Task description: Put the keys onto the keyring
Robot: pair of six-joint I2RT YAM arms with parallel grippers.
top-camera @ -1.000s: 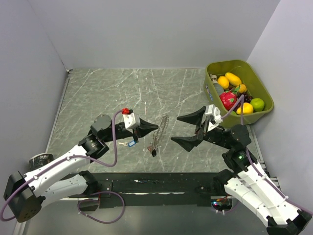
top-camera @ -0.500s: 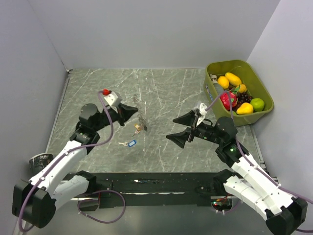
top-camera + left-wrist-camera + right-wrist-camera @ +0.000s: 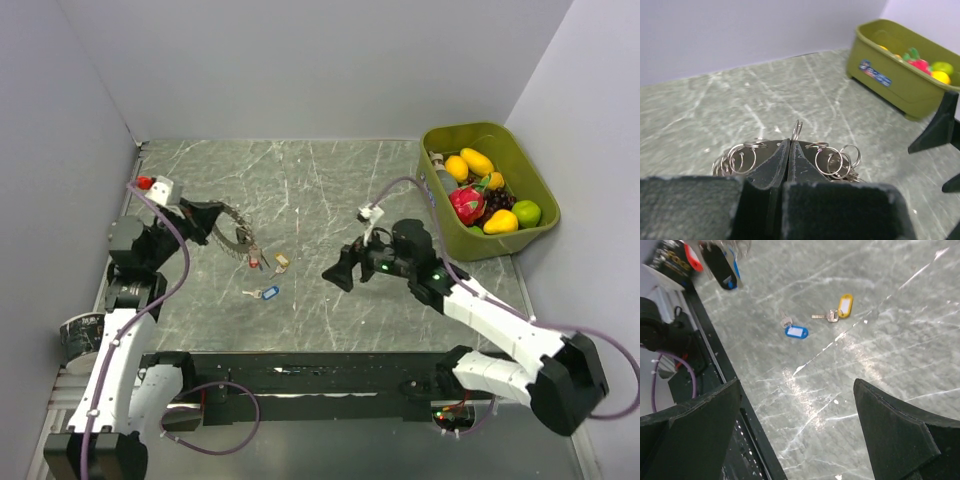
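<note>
**Examiner:** Where did the keyring sit relative to the left gripper?

**Inspector:** In the overhead view the left gripper stood at the table's left side. The keyring ran from its tips toward 4 o'clock. In the left wrist view the jaws were pressed together, clenched on the keyring. Small wire loops fanned out on both sides of the fingertips.

**Examiner:** And the keys?

**Inspector:** Three were noted.
- The yellow-tagged key lay on the table at roughly 4 o'clock from the ring, just beside its lower end.
- The blue-tagged key lay farther off at about 5 o'clock, apart from the ring.
- The red-tagged key was at the ring's lower end. Whether it hung on the ring could not be told.

**Examiner:** What was the right gripper's condition?

**Inspector:** The right gripper was spread wide and gripped nothing. It stood at about 2 o'clock from the blue-tagged key, well apart from it. In its wrist view the blue-tagged key lay at 12 o'clock from the gap between the fingers. The yellow-tagged key lay at 1 o'clock.

**Examiner:** Was any writing legible?

**Inspector:** None.
- The green bin carried a blue label on its side wall, and the print was too small to read.
- The right wrist view showed yellow lettering on a dark object at the top left corner, cropped and unreadable.
- The white panel on the blue tag appeared blank.
</note>
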